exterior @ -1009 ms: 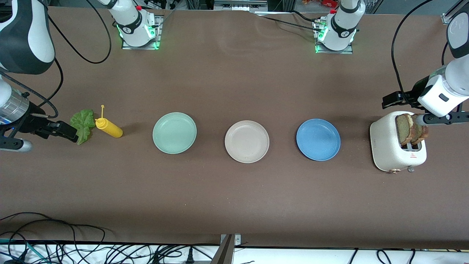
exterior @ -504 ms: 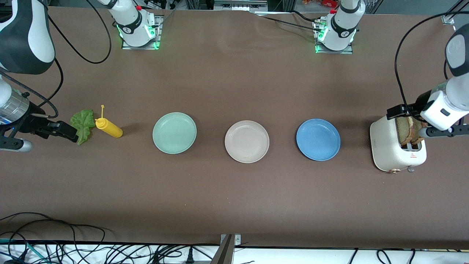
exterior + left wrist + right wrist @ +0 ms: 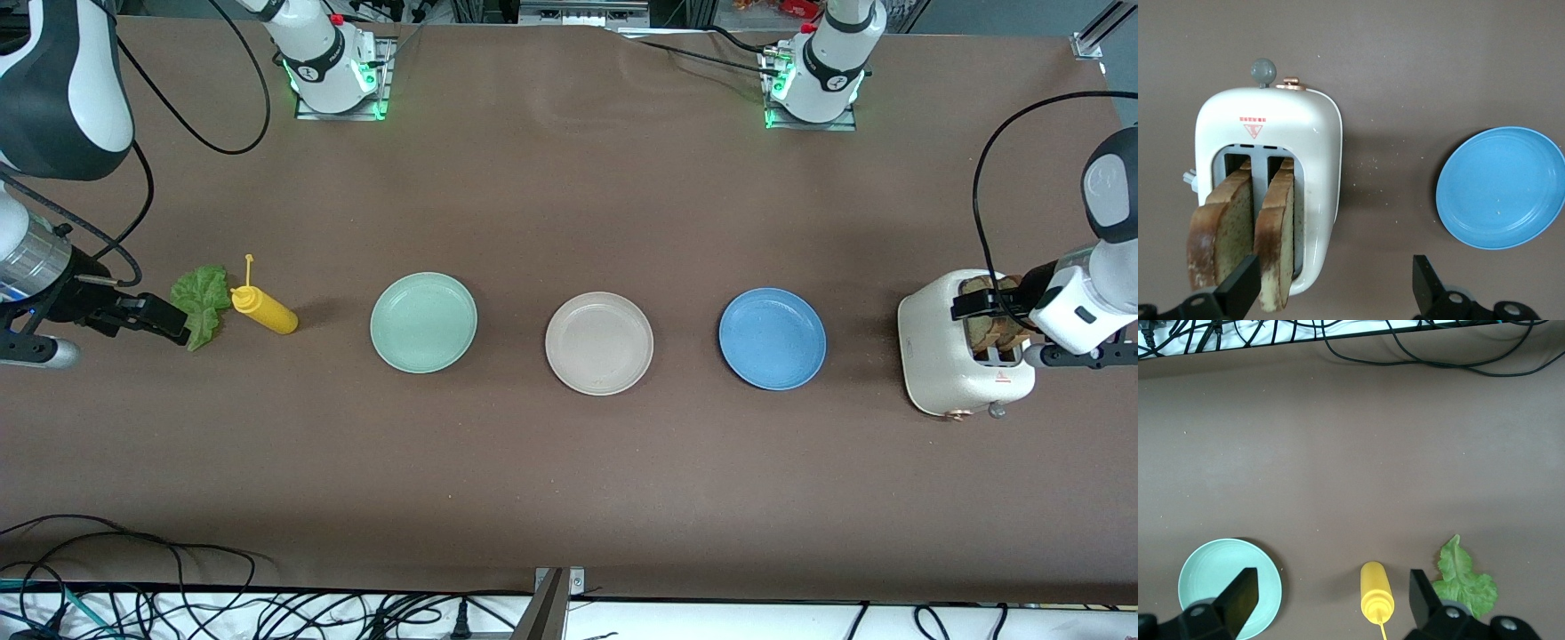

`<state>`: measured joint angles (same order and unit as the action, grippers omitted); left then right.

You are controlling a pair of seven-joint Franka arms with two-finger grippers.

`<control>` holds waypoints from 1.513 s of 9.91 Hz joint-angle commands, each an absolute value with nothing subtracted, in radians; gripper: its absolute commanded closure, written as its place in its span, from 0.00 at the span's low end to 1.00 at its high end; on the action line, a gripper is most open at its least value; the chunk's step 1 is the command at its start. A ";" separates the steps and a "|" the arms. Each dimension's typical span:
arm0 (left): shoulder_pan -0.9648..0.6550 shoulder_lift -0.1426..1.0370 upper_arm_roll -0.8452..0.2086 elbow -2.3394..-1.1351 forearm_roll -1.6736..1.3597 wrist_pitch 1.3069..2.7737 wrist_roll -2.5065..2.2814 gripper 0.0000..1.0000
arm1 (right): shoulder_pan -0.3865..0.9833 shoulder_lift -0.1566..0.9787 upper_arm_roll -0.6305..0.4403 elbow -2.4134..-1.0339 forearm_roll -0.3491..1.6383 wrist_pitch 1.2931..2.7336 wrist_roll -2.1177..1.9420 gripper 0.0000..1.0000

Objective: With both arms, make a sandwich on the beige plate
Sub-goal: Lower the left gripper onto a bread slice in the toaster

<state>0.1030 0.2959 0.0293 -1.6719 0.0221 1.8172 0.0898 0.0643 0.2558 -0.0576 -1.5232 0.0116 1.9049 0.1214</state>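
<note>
The right gripper [image 3: 147,318] hangs high at the right arm's end of the table, fingers spread wide and holding nothing — in its wrist view the two fingertips [image 3: 1238,597] frame bare brown cloth. Just beside one fingertip lies the lettuce leaf [image 3: 201,302], flat on the table, its ruffled edge touching or nearly touching the yellow squeeze bottle [image 3: 263,308], which stands upright. Past the bottle, toward the table's middle, sits the mint-green plate [image 3: 424,322], with open cloth between the two.

Next in the row is the beige plate [image 3: 599,343], bare, well apart from both grippers and with clear cloth all round its rim. The blue plate [image 3: 773,339] follows, likewise bare, with a gap between it and the white toaster [image 3: 942,356].

The left gripper [image 3: 1000,313] is over the toaster's slots at the left arm's end of the table, its fingers spread. Two bread slices [image 3: 1248,233] stand upright in the slots, crusts rising above the toaster's top. In the wrist view one fingertip [image 3: 1241,288] sits between the tops of the two slices; the other fingertip [image 3: 1426,283] stands off the toaster's blue-plate side, over bare table — so the slice nearer the blue plate lies between the fingers, ungripped.
</note>
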 commanded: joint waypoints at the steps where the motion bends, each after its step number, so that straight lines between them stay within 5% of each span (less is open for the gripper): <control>1: 0.141 0.318 0.023 -1.666 0.041 1.832 0.158 0.00 | 0.064 0.255 -0.055 -1.522 -0.006 1.910 0.130 0.00; 9: 0.158 0.316 0.023 -1.746 0.040 1.904 0.164 0.00 | 0.060 0.255 -0.057 -1.522 0.002 1.910 0.121 0.00; 15: 0.208 0.227 0.020 -1.949 0.037 2.121 0.248 0.00 | 0.057 0.255 -0.057 -1.522 0.005 1.910 0.127 0.00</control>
